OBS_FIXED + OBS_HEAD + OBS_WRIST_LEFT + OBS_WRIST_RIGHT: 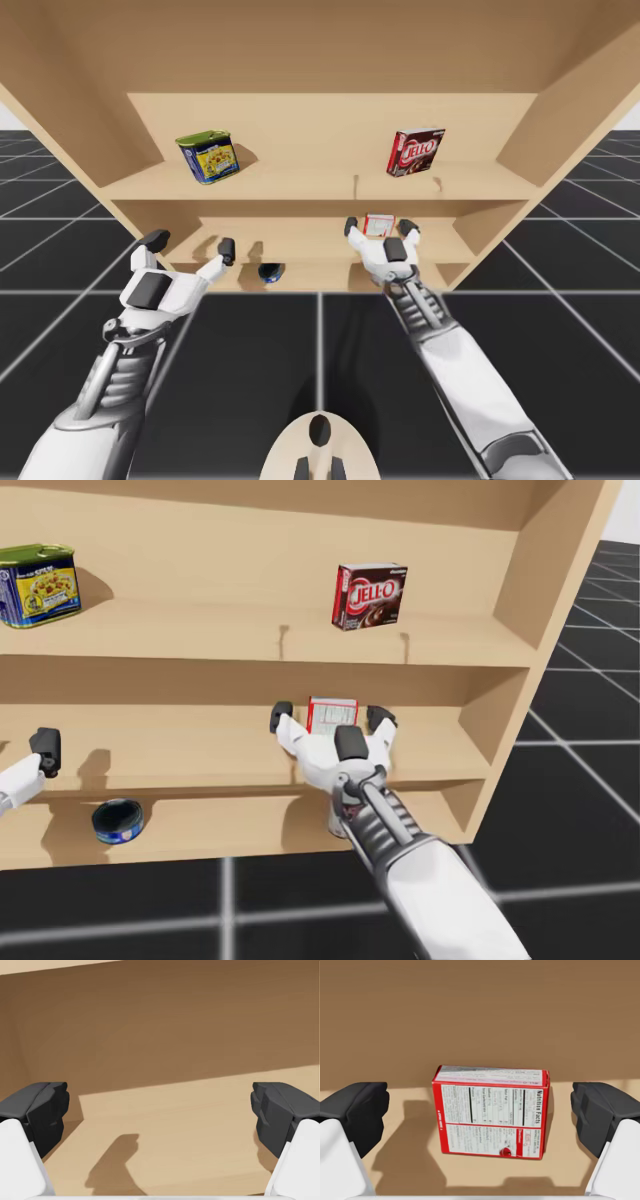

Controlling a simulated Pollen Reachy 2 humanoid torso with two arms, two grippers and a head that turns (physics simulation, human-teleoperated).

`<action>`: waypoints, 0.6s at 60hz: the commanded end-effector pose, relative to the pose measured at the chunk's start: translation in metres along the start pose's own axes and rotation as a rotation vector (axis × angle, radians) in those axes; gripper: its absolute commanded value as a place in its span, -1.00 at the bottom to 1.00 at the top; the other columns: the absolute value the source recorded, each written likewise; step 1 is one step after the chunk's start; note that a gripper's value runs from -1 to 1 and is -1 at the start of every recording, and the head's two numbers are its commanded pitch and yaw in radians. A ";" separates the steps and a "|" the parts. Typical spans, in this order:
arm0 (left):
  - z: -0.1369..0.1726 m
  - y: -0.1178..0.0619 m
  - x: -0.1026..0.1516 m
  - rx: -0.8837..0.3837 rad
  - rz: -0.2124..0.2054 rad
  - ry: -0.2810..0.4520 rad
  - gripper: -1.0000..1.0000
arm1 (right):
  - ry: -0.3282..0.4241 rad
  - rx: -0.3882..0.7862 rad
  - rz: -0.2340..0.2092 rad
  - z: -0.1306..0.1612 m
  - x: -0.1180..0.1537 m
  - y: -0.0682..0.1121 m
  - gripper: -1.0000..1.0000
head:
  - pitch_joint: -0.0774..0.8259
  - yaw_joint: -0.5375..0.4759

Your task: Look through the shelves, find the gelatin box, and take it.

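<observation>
Your right gripper (480, 1110) has fingers apart; the red box (491, 1111) at 12 o'clock is likely light, stiff cardboard, so pinch its sides.

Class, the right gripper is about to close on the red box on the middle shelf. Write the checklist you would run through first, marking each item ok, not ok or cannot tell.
1. Right gripper open: ok, spread wider than the box.
2. Red box lined up with the gap: ok, roughly centred, space on both sides.
3. Box upright on the middle shelf: ok.
4. Gripper far enough in to flank the box: cannot tell.
5. Left gripper out of the way: ok, open and well off to the side.
</observation>
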 end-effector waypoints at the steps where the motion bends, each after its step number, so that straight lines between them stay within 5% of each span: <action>1: 0.000 0.001 0.000 0.000 0.004 0.002 -1.00 | 0.056 0.030 -0.084 -0.007 -0.013 0.031 -1.00 | 0.08 -0.33; 14: -0.001 0.001 0.000 -0.001 0.009 0.002 -1.00 | 0.074 0.063 -0.069 -0.014 -0.018 0.030 -1.00 | 0.08 -0.33; 15: -0.001 0.001 0.000 -0.001 0.009 0.002 -1.00 | 0.067 0.059 -0.057 -0.014 -0.019 0.030 -0.87 | 0.08 -0.33; 16: -0.001 0.001 0.000 -0.001 0.010 0.002 -1.00 | 0.069 0.058 -0.063 -0.014 -0.019 0.029 -0.44 | 0.08 -0.33; 17: -0.001 0.001 0.000 -0.001 0.010 0.002 -1.00 | 0.069 0.058 -0.064 -0.014 -0.019 0.030 -0.30 | 0.08 -0.33; 19: -0.001 0.001 0.000 -0.001 0.011 0.003 -1.00 | 0.065 0.056 -0.058 -0.015 -0.021 0.029 0.84 | 0.08 -0.33; 21: -0.001 0.001 0.000 -0.002 0.011 0.003 -1.00 | 0.065 0.058 -0.062 -0.016 -0.021 0.029 0.97 | 0.08 -0.33; 36: -0.001 0.001 0.000 -0.002 0.015 0.003 -1.00 | 0.063 0.073 -0.076 -0.010 -0.016 0.026 0.98 | 0.08 -0.33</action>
